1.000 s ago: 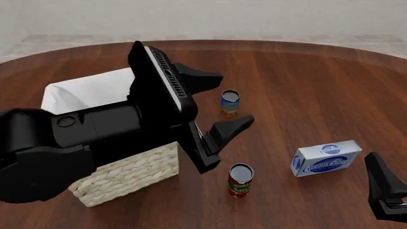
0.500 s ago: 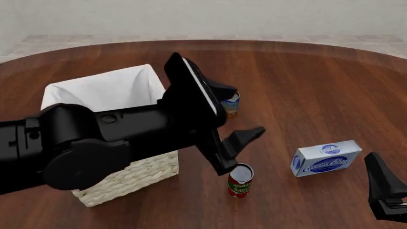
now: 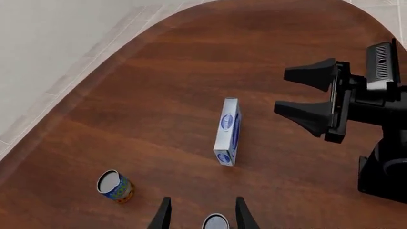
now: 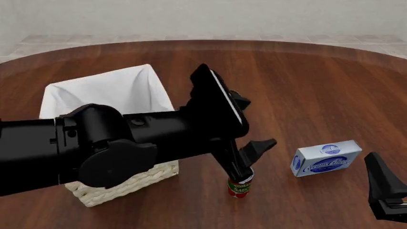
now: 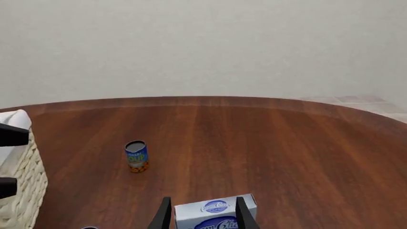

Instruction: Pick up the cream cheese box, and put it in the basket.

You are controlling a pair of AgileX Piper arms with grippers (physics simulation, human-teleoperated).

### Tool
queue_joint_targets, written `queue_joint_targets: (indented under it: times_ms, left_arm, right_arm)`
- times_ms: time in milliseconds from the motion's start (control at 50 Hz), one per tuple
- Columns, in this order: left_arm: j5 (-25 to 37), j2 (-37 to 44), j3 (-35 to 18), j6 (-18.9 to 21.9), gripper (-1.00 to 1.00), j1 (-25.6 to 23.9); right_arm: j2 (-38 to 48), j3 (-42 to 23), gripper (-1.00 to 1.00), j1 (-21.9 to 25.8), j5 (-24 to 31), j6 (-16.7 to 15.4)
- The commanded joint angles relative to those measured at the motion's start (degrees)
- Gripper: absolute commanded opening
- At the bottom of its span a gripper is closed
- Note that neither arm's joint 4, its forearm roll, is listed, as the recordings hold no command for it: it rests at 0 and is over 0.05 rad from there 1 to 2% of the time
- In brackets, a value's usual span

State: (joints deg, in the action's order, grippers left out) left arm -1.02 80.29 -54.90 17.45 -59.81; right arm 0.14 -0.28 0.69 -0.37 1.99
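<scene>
Clearly blue script on cream cheese box.

So on the table we've got a dark reddish wood top with a rounded far edge, and behind it a pale tiled floor and a plain off-white wall.

We count two small cans. The red tomato sauce can stands upright near the front, and we only see its lower label in the front view since the top is covered. The other can has a blue and orange label, also upright, sitting further back in open wood; we get its silver top nicely in the left wrist view. The two cans are well apart.
</scene>
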Motion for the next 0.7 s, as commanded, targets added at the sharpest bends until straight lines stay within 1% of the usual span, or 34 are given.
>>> queue_joint_targets:
  times_ms: [20, 280, 700]
  left_arm:
    - [1.0, 1.7, -1.3, 0.2, 1.00, -1.1]
    - [1.8, 3.9, -2.8, 0.0, 1.00, -2.3]
    - [3.8, 7.7, -6.3, 1.0, 1.00, -2.3]
  right_arm:
    - [0.0, 0.0, 1.00, -0.1, 0.0, 0.1]
    - [0.0, 0.0, 1.00, -0.2, -0.1, 0.4]
    - [0.0, 0.0, 1.00, -0.2, -0.1, 0.6]
